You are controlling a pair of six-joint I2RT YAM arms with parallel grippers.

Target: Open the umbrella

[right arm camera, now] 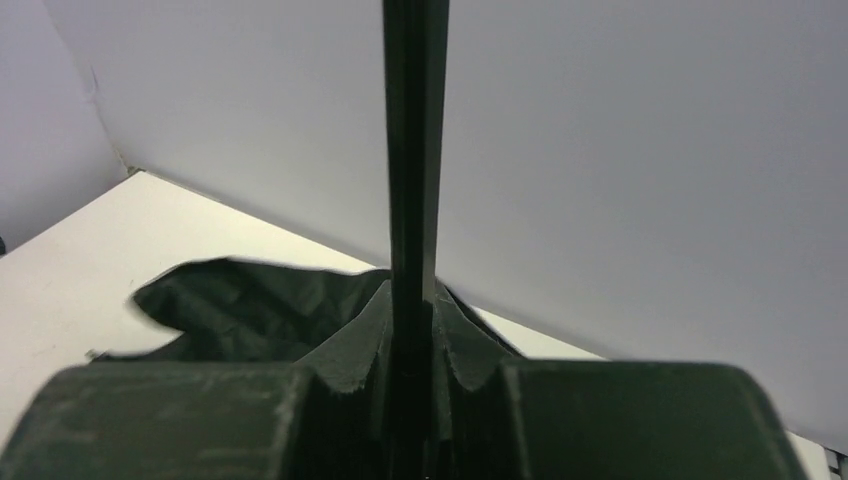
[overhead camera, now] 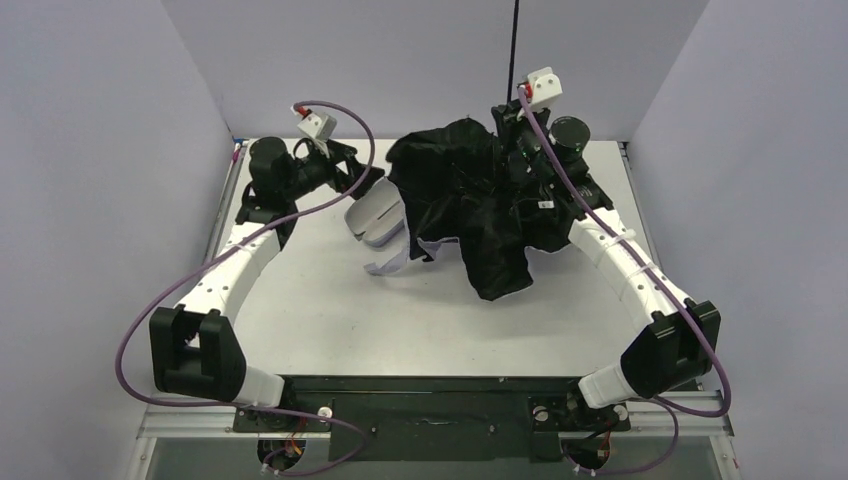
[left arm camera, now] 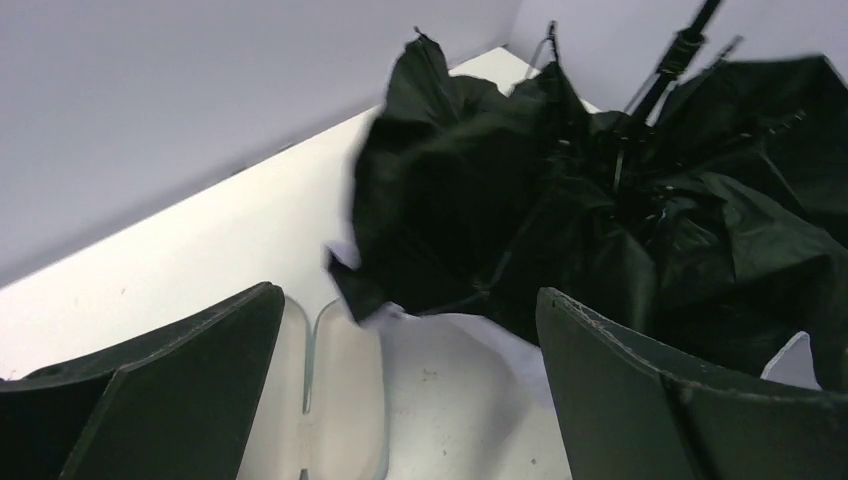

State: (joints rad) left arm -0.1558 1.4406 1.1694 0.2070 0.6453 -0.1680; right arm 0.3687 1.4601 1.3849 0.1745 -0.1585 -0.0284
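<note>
In the right wrist view the right gripper (right arm camera: 410, 345) is seen clamped on the thin black shaft (right arm camera: 412, 150) of the umbrella (right arm camera: 250, 310), which runs straight up the middle of the frame. Only a patch of dark fabric is shown at lower left.

The whole canopy (overhead camera: 470, 200) is revealed by the top external view alone. It is a crumpled, half-spread black mass at upper centre over the white table (overhead camera: 330, 320), with the shaft rising past the top edge.

In the left wrist view the left gripper (left arm camera: 410, 400) is shown spread wide and holding nothing. Ribs and folds are seen at upper right. A pale clamshell case (left arm camera: 340, 390) is seen between its fingers (left arm camera: 180, 390) along the bottom edge.
</note>
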